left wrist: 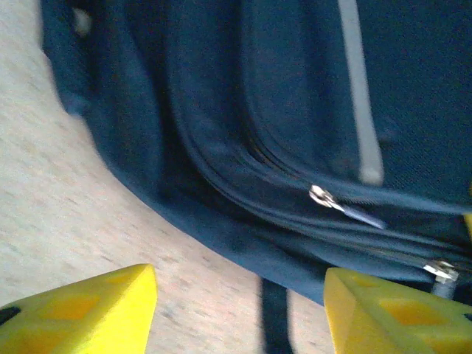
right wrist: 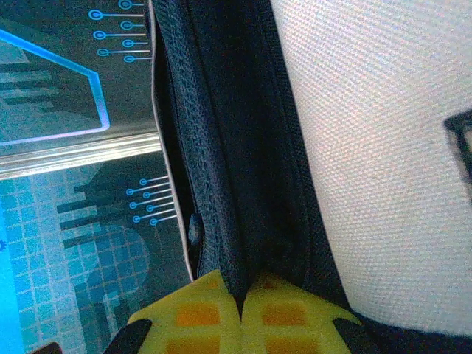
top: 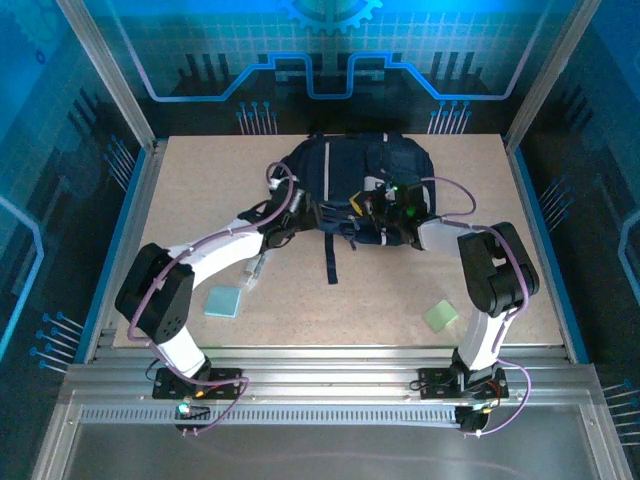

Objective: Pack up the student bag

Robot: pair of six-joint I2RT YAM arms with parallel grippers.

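Observation:
The student bag lies flat at the back middle of the table, dark navy with a thin white stripe. My left gripper is at its near left edge. In the left wrist view it is open, its yellow fingers wide apart over the table, with nothing between them. The bag's zip pulls sit just beyond, and a dark strap runs between the fingers. My right gripper is on top of the bag. In the right wrist view it is shut on a fold of the bag's dark fabric beside a light grey patch.
A light blue square lies on the table near the left arm, and a pale green square near the right arm. A small whitish object rests by the left forearm. A loose strap trails toward the front. Dark walls with blue circuit patterns enclose the table.

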